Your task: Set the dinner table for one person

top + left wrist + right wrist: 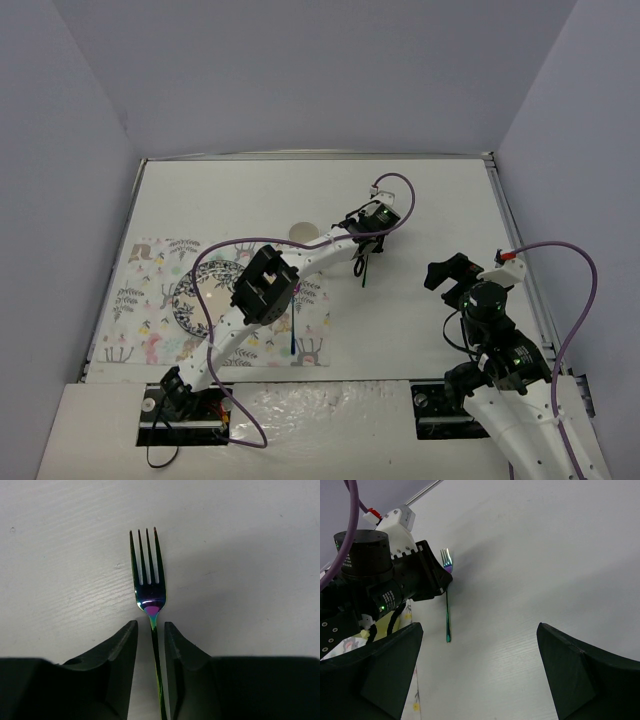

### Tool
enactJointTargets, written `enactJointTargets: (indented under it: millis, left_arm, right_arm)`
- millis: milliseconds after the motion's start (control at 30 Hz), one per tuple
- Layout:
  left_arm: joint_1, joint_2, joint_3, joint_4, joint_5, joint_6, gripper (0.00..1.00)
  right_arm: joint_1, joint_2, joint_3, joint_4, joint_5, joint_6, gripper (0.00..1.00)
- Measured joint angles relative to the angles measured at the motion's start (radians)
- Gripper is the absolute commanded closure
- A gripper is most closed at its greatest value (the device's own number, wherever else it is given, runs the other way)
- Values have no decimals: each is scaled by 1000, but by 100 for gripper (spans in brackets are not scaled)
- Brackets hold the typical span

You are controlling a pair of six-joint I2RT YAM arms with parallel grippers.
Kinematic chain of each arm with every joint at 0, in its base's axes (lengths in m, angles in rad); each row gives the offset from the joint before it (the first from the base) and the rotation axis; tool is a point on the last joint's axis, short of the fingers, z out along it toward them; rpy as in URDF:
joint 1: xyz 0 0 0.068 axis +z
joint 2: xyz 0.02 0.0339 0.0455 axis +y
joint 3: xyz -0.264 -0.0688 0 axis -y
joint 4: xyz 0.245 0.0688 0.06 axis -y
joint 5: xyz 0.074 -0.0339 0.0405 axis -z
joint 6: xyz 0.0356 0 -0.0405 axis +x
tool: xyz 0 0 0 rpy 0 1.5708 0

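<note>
An iridescent fork [148, 580] lies flat on the white dinner table [440, 200], tines pointing away from the left wrist camera. My left gripper [151, 624] is down over it, jaws straddling the thin handle with a narrow gap on each side. The top view puts this gripper [361, 255] right of centre over the fork [366, 272]. In the right wrist view the fork [447, 610] sticks out below the left gripper [440, 580]. My right gripper [445, 272] hovers to the right, wide open and holding nothing [480, 630].
A floral placemat [150, 300] lies at the near left with a dark-patterned plate [190, 300] on it, partly under the left arm. A dark blue utensil [292, 340] rests on the mat's right side. A small round disc [302, 231] sits behind the mat.
</note>
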Motion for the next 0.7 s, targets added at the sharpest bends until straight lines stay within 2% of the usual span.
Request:
enactJointTargets:
  millis: [233, 700]
  left_arm:
    - [0, 0, 0, -2, 4, -12, 100]
    - [3, -16, -16, 14, 26, 68, 100]
  right_arm:
    - [0, 0, 0, 0, 0, 0, 6]
    - [0, -34, 0, 0, -1, 0, 6]
